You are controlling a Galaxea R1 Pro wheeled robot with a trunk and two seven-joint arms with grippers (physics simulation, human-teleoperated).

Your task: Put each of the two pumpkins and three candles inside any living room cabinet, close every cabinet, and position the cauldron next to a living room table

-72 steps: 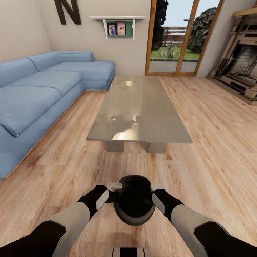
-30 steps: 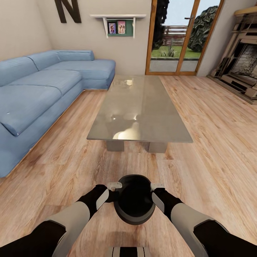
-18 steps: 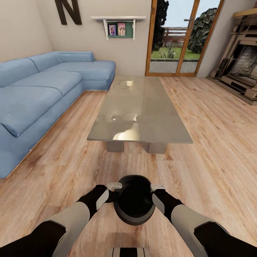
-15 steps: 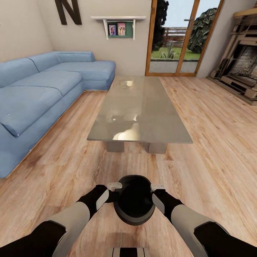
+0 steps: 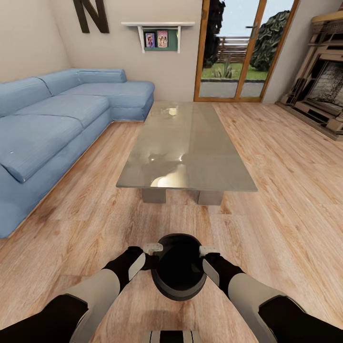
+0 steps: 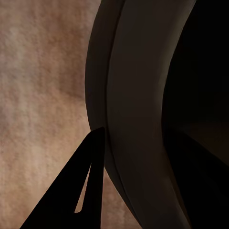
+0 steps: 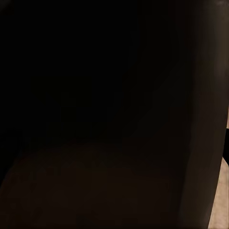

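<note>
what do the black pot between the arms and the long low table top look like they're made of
Round black cauldron: looks like matte metal, maybe cast iron; dull, with no glints. Grey rectangular coffee table: its top looks like glossy glass, since it mirrors pale light patches.

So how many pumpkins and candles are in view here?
0. None shows on the table, floor or sofa; some may sit out of frame. The cauldron sits between both arms.

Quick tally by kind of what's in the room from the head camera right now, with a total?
Cauldron: 1
Coffee table: 1
Blue sofa: 1
Wall shelf: 1
Fireplace: 1
Glass door: 1
Total: 6
</note>
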